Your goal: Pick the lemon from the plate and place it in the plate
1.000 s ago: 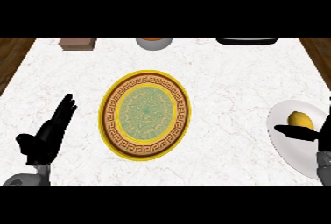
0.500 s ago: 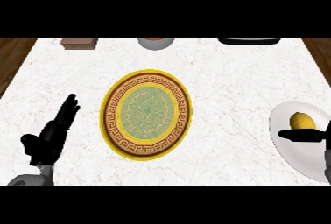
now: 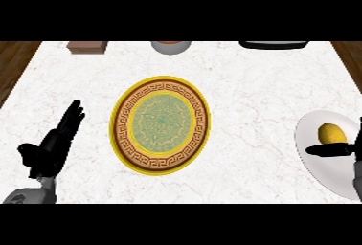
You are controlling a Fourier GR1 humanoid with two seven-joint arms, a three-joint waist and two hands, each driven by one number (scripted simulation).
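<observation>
On the white plate at the counter's right edge, the lemon lies on its side, just above the right hand, whose fingers extend straight, grasping nothing. The left hand rests open far left, so the right hand is nearer; the patterned yellow plate lies between.

White plate cut by right edge

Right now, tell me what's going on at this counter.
The robot is going for the lemon, which lies on the white plate at the counter's right edge. Its right hand is over that plate, fingers just below the lemon, not closed round it. The patterned yellow plate in the middle holds nothing. The left hand rests open at the left.
</observation>
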